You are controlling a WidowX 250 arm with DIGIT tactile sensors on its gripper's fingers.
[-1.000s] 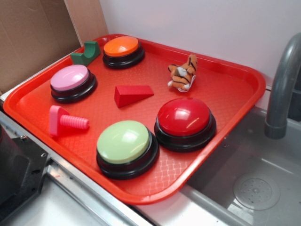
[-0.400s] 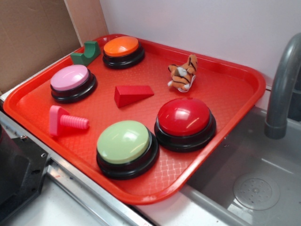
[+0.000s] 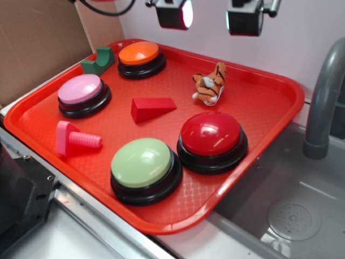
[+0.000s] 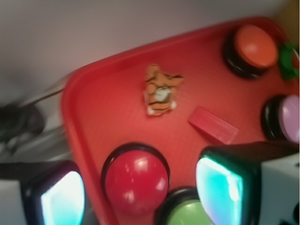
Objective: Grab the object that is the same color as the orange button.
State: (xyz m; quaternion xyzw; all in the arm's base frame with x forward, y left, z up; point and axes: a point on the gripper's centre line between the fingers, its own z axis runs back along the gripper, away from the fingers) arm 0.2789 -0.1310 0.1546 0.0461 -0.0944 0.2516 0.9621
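The small plush tiger (image 3: 210, 83), orange with black stripes, lies on the red tray (image 3: 259, 108) at the back right; it also shows in the wrist view (image 4: 160, 89). The orange button (image 3: 139, 54) stands at the tray's back, and shows in the wrist view (image 4: 255, 46) at top right. My gripper (image 3: 211, 15) hangs high at the top edge of the exterior view, above the tray's back, far above the tiger. It is open and empty, its fingers (image 4: 220, 190) wide apart in the wrist view, framing the red button (image 4: 136, 180).
On the tray: a red button (image 3: 211, 135), a green button (image 3: 143, 163), a pink button (image 3: 81, 90), a red wedge (image 3: 152, 108), a pink bolt (image 3: 75, 139) and a green block (image 3: 99, 60). A sink with a grey faucet (image 3: 323, 97) lies right. Cardboard (image 3: 38, 43) stands at the left.
My gripper has come into the exterior view at the top edge; earlier it was out of sight. The things on the tray have not moved.
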